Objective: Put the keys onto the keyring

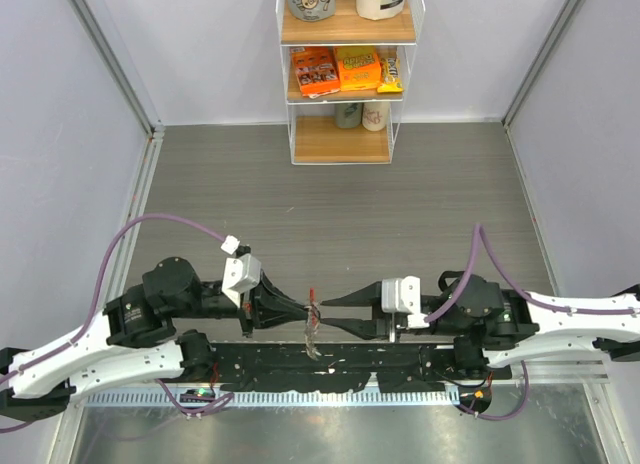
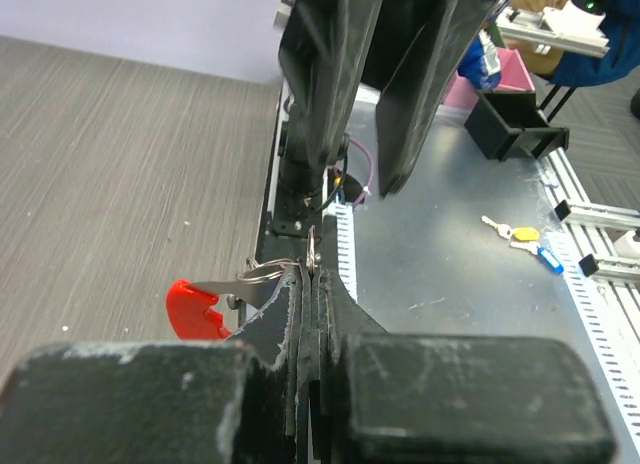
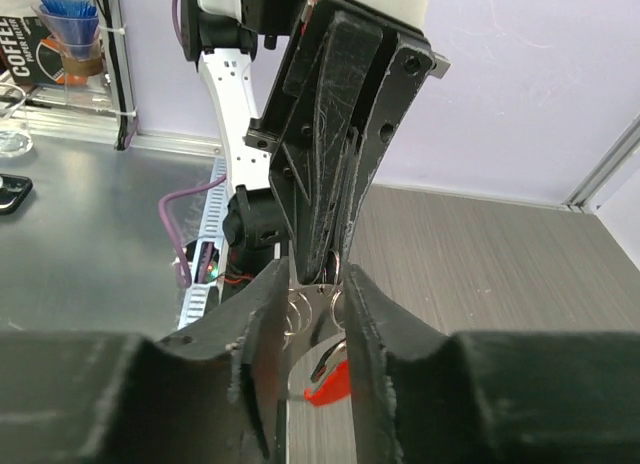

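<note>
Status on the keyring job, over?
Left gripper shut on keyring, red fob free. Right gripper straddling ring, grip unclear. Keys loose on metal bench, not on ring. No obstruction seen.

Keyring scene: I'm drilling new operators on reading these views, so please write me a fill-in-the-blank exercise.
1. The keyring carries a ____ fob.
2. The left tool is shut on the ____.
3. The jaws of the right tool stand ____, either side of the ring.
4. The keys rest on a ____ benchtop.
Missing words: red; keyring; open; metal.
</note>
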You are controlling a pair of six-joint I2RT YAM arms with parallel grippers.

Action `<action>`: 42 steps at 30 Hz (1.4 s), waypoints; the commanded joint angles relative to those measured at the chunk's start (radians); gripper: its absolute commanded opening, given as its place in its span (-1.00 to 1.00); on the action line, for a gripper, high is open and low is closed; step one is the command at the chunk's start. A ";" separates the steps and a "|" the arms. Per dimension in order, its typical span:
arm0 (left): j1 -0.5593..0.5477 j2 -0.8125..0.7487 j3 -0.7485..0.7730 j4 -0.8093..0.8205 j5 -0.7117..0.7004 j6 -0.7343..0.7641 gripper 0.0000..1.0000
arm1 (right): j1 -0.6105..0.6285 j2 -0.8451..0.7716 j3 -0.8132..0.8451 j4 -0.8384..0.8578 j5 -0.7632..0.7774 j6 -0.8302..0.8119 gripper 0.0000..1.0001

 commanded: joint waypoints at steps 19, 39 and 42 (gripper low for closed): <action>-0.001 0.281 0.248 -0.396 0.227 0.179 -1.00 | 0.007 0.120 0.332 -0.710 -0.059 0.099 0.05; -0.008 0.267 0.250 -0.412 0.232 0.187 -1.00 | 0.005 0.202 0.284 -0.488 -0.013 0.146 0.01; -0.010 0.264 0.248 -0.409 0.226 0.185 -1.00 | 0.003 0.219 0.289 -0.483 -0.015 0.142 -0.04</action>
